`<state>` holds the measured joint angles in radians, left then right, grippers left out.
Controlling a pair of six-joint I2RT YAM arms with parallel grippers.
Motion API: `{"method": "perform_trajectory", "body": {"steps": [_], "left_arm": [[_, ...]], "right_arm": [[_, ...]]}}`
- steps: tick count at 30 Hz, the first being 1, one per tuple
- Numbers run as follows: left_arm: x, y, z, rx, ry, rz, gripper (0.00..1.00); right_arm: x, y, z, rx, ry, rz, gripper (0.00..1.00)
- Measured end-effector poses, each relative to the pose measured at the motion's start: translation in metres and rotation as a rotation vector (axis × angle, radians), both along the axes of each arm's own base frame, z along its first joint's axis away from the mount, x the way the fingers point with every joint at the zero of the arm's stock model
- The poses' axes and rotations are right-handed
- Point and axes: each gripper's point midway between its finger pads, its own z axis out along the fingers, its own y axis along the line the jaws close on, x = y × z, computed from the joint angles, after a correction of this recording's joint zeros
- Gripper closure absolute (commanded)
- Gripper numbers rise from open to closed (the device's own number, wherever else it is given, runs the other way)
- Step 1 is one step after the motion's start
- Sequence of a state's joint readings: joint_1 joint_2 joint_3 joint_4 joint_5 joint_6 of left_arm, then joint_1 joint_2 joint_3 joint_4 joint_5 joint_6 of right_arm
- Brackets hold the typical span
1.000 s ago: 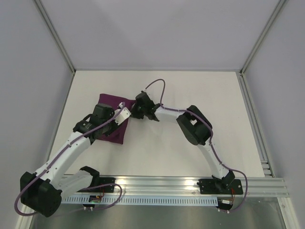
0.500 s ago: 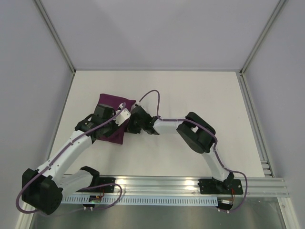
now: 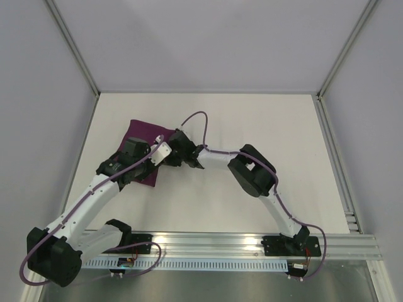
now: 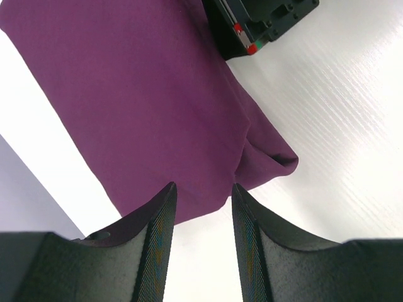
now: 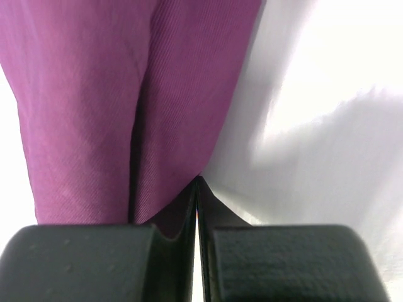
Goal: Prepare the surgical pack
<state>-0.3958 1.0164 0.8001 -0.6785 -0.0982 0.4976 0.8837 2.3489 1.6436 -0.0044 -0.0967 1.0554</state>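
The surgical pack shows only as a folded deep-purple fabric sheet (image 3: 140, 133) on the left middle of the white table (image 3: 252, 113). The tray, scissors, tweezers, gauze and packets are hidden. My left gripper (image 3: 153, 170) is open and empty over the fabric's near edge; in the left wrist view (image 4: 203, 187) the fabric (image 4: 145, 94) lies just beyond its fingertips. My right gripper (image 3: 170, 155) is shut at the fabric's right edge. In the right wrist view (image 5: 197, 180) the fabric (image 5: 94, 94) runs right up to its tips. It also shows in the left wrist view (image 4: 264, 25).
Grey walls with metal frame posts (image 3: 75, 56) enclose the table on three sides. A metal rail (image 3: 252, 245) with the arm bases runs along the near edge. The two arms meet close together at the fabric.
My right gripper has moved left and slightly toward the front, and the fabric's right edge has shifted left with it. The left gripper stays over the fabric's near edge.
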Motion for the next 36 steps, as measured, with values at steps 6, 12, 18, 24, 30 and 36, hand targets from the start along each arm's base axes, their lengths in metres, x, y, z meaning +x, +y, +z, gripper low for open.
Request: {"method": "perform_trajectory", "body": {"steps": [6,12,18,24,30,36], "left_arm": [[0.000,0.001,0.000,-0.004,-0.001,0.005,0.51],[0.000,0.003,0.001,-0.008,-0.001,0.014,0.51],[0.000,0.003,0.001,-0.011,-0.002,0.014,0.51],[-0.005,0.008,0.004,-0.019,-0.024,0.025,0.51],[-0.023,0.047,-0.015,0.039,0.014,0.149,0.51],[-0.044,0.124,-0.032,-0.003,0.118,0.530,0.53]], "right_arm": [[0.044,-0.008,0.015,-0.039,-0.049,-0.038,0.96],[0.087,-0.008,0.022,-0.049,-0.092,-0.085,0.96],[0.085,-0.013,0.007,-0.094,-0.069,-0.095,0.96],[0.093,-0.025,0.005,-0.128,-0.097,-0.105,0.94],[0.075,-0.094,0.018,-0.242,-0.118,-0.104,0.80],[0.051,-0.186,0.083,-0.296,-0.246,-0.135,0.56]]}}
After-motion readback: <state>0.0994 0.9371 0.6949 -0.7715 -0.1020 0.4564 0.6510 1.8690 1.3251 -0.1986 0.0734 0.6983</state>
